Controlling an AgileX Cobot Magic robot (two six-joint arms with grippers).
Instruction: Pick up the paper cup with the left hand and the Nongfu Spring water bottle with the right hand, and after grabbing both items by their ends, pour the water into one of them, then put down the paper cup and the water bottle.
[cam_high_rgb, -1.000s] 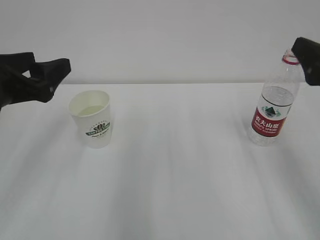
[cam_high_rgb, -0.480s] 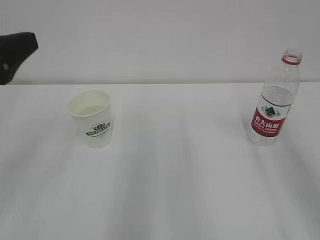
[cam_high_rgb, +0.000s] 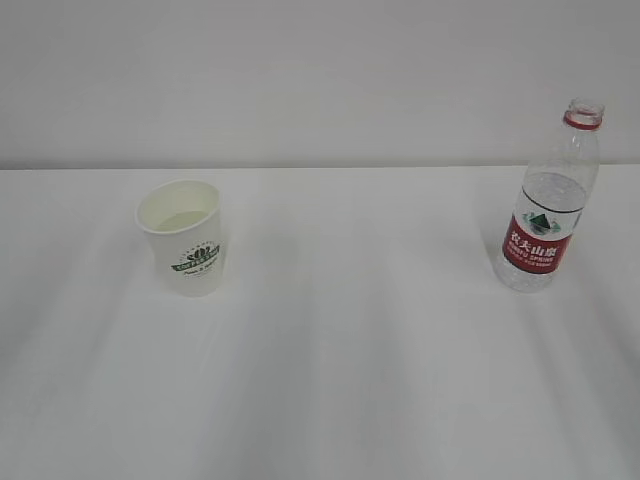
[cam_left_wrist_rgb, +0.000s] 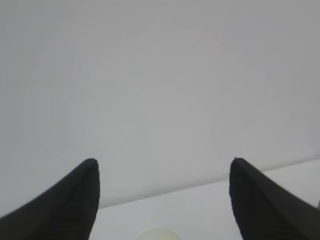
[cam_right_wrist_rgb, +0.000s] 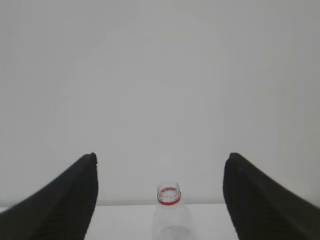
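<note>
The white paper cup with its green logo stands upright on the left of the white table, with pale water in it. Its rim just shows at the bottom edge of the left wrist view, below my open left gripper. The Nongfu Spring water bottle stands upright and uncapped at the right, red label facing out. Its red-ringed neck sits low between the spread fingers of my open right gripper, set back from them. Neither arm shows in the exterior view.
A plain pale wall rises behind the table's far edge. Only the cup and bottle stand on the table.
Both arms have drawn back out of the exterior view, the left off to the left, the right off to the right. Cup and bottle have stayed put.
</note>
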